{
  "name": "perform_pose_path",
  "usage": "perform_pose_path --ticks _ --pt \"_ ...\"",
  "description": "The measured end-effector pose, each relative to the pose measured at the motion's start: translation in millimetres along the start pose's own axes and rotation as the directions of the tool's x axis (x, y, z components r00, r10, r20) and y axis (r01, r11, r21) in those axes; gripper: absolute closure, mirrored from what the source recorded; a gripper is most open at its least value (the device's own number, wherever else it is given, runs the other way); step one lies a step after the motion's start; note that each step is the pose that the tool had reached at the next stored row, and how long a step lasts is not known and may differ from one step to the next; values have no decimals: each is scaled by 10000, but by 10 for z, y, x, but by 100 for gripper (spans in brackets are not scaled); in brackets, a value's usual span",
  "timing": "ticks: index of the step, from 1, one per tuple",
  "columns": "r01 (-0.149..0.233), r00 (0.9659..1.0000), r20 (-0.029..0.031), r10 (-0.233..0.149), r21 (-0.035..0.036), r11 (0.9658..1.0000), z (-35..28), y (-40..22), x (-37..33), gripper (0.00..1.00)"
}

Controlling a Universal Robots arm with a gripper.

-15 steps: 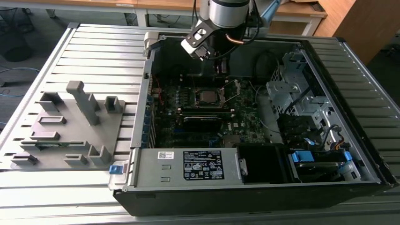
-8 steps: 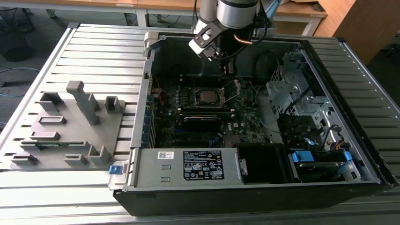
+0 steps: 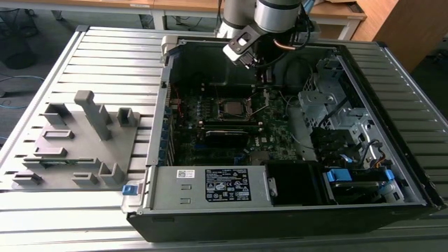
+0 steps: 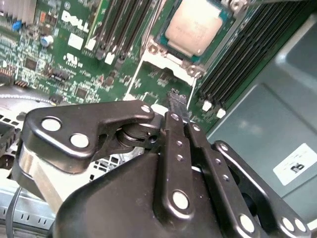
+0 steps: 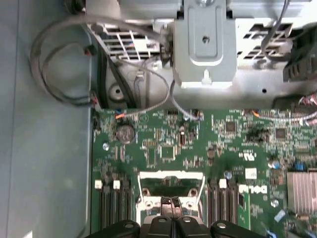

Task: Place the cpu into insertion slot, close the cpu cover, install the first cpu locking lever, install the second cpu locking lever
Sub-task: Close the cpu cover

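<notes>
Open computer case [image 3: 280, 226] lying on a slatted table [image 3: 105, 58]

The dark computer case is lying open on the grey slatted table, a green circuit board [image 3: 203, 149] showing on its floor. A silver power supply [image 3: 175, 189] is sitting at its near end, and a metal drive cage [image 3: 326, 100] is standing along the exterior view's right. A grey fixture block [image 3: 70, 152] is resting on the table at the exterior view's left, just beside the case.

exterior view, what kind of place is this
Likely a robotics lab workbench: an open computer case sits on a slatted metal table, a grey fixture tray lies beside it, and wooden desks stand behind.
</notes>
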State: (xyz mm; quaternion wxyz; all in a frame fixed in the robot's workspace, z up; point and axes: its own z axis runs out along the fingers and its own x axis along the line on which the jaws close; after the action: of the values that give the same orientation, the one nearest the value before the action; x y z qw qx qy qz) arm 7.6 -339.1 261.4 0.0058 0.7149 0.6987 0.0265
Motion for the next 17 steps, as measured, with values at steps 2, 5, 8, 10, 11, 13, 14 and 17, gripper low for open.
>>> perform_pose_path --ticks 2,5,8,10,11,13,14,17 --pt "0 10000 1 0 0 10000 3 48 1 89" --pt "0 10000 -3 0 -1 10000 8 127 3 89" --pt "1 10000 -2 -1 -1 10000 12 205 5 89" --pt "0 10000 -1 0 0 10000 14 252 6 89" --pt "0 10000 -1 0 -1 10000 15 277 6 89" --pt "0 10000 -1 0 -1 10000 17 322 7 89" --pt "-1 10000 -1 1 0 10000 18 344 8 89" --pt "0 10000 -1 0 0 10000 22 405 9 89"
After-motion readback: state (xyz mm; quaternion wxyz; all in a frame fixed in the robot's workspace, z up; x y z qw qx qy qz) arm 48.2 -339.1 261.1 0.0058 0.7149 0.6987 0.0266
